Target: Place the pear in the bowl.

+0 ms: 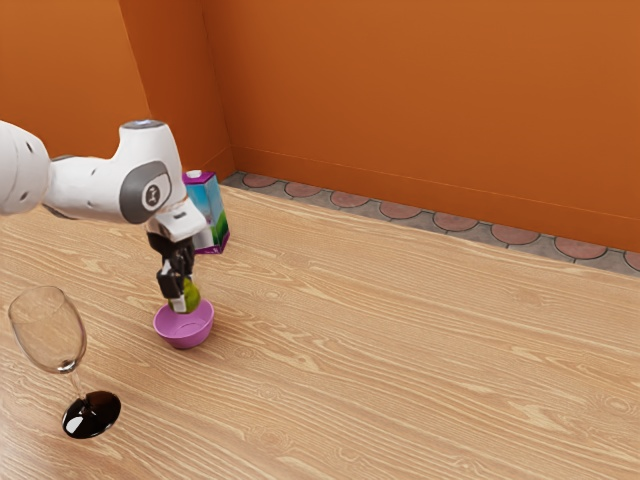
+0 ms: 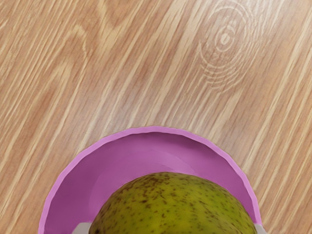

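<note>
Claw (image 1: 181, 299) clenched on pear (image 1: 192, 293), over purple bowl (image 1: 184, 337) on desk (image 1: 380, 370). Carton (image 1: 212, 205) upright near arm (print too small to read).

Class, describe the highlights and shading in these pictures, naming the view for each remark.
Exterior view: a white glint on the black base of the wine glass; wrist view: darker shading inside the bowl under its rim, and a soft, pale sheen on the table.
</note>
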Controlling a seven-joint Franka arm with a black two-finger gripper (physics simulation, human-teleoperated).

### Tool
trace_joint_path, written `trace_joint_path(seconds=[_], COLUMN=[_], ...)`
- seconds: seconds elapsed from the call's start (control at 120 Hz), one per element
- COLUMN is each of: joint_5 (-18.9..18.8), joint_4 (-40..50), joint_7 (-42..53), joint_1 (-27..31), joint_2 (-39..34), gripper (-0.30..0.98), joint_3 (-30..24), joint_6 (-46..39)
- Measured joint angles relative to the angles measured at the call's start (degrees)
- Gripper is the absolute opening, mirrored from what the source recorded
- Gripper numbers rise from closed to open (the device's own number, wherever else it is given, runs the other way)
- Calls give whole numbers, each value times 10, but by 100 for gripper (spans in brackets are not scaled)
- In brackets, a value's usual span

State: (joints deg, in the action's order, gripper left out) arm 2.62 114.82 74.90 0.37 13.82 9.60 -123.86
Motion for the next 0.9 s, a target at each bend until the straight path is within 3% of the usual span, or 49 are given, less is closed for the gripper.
trace_joint_path(seconds=[0.367, 0.467, 0.633, 0.775, 0.9], joint_5=[5, 6, 3, -16, -23], joint_4=[4, 4, -6, -126, -172], joint_7=[14, 12, -38, -79, -105], joint_1=[-3, -24, -103, -166, -188], joint_2=[-2, -20, -130, -154, -162], gripper=[57, 62, 65, 67, 68], joint_3=[1, 1, 5, 5, 5], joint_6=[15, 21, 104, 192, 243])
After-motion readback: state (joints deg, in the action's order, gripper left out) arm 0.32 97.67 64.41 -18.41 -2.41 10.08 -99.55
